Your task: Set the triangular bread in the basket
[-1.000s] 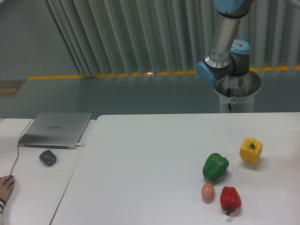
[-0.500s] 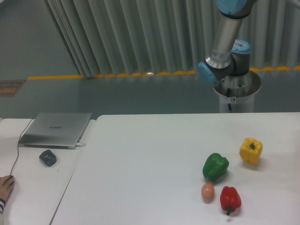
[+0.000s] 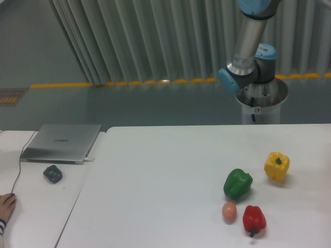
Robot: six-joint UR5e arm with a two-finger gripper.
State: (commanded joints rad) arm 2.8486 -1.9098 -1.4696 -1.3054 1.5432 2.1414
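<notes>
Nothing on the white worktop (image 3: 170, 175) has moved in the last second; the grey-and-blue arm (image 3: 247, 57) barely shifted. Jaws out of view. Neither triangular bread nor basket is visible, only peppers and an egg at the right.

Egg (image 3: 229, 211) between two peppers (image 3: 238, 183) (image 3: 254, 219) (third pepper (image 3: 276, 165) behind, right); laptop (image 3: 62, 142) far left.

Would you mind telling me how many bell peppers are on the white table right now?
3. The yellow pepper sits farthest right, the green pepper to its left and nearer the camera, and the red pepper at the front beside the egg. None looks hidden.
</notes>
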